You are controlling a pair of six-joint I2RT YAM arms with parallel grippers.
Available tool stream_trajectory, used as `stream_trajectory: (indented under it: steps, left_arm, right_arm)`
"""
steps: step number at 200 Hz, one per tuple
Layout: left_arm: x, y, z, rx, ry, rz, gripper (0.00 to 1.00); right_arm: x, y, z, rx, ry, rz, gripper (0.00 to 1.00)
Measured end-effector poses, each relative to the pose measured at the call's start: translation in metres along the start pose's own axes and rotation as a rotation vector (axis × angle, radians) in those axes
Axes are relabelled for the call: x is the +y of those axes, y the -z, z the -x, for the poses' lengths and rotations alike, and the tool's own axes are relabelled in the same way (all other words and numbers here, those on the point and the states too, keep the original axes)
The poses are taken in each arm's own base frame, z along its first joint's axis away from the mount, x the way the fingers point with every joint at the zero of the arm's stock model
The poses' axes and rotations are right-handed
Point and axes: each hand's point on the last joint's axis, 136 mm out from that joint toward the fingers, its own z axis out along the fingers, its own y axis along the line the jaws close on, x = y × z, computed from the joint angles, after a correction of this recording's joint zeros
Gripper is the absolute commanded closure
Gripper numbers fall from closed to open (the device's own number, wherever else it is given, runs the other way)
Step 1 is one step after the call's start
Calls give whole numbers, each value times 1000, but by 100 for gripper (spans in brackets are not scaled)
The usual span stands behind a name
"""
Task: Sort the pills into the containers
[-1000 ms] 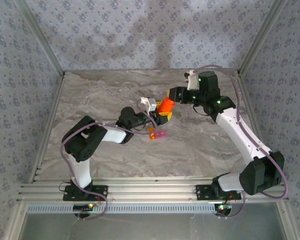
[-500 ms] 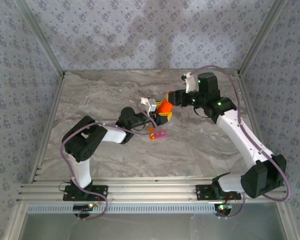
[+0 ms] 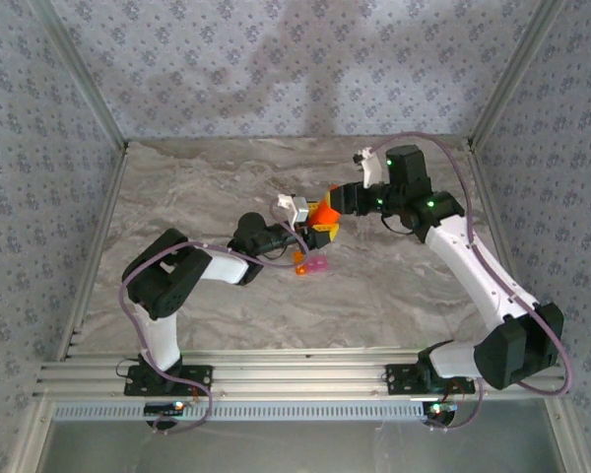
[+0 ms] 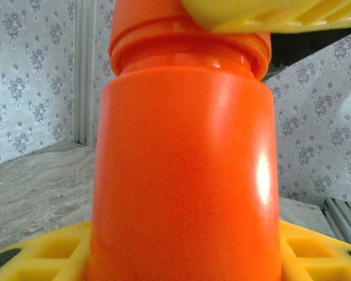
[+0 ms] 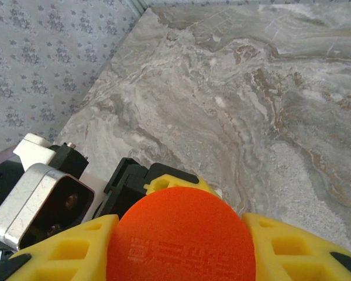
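Observation:
An opaque orange bottle (image 3: 324,211) is held up over the middle of the table between both arms. My left gripper (image 3: 319,231) is shut on its body (image 4: 187,175), with a yellow fingertip (image 4: 44,257) on each side. My right gripper (image 3: 335,201) is shut on the bottle's cap (image 5: 181,240), its yellow fingers (image 5: 292,246) pressed against the rim. The containers (image 3: 311,264), a tiny orange box and a pink box joined side by side, lie on the table just in front of the bottle. The pills are out of view.
The marble table (image 3: 207,187) is ringed by patterned walls and metal corner posts (image 3: 98,108). The left wrist camera housing (image 5: 41,202) sits close beside the cap. An aluminium rail (image 3: 295,374) runs along the near edge.
My right wrist has turned a little and edged back toward my base while keeping hold of the cap. The left arm, bottle and containers have stayed put.

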Motion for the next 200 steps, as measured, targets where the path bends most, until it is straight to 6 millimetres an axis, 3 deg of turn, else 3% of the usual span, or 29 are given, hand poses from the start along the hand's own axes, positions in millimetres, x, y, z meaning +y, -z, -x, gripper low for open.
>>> stream_trajectory:
  steps: [93, 144, 200]
  left_arm:
    - [4, 4, -10, 27, 21, 23, 100]
    - [12, 9, -40, 105, 71, 54, 100]
    - [15, 10, -44, 115, 75, 70, 100]
  right_arm:
    - [-5, -15, -6, 29, -35, -17, 68]
    - [-22, -34, -26, -5, -189, -97, 68]
    - [-23, -39, -26, -39, -228, -183, 64]
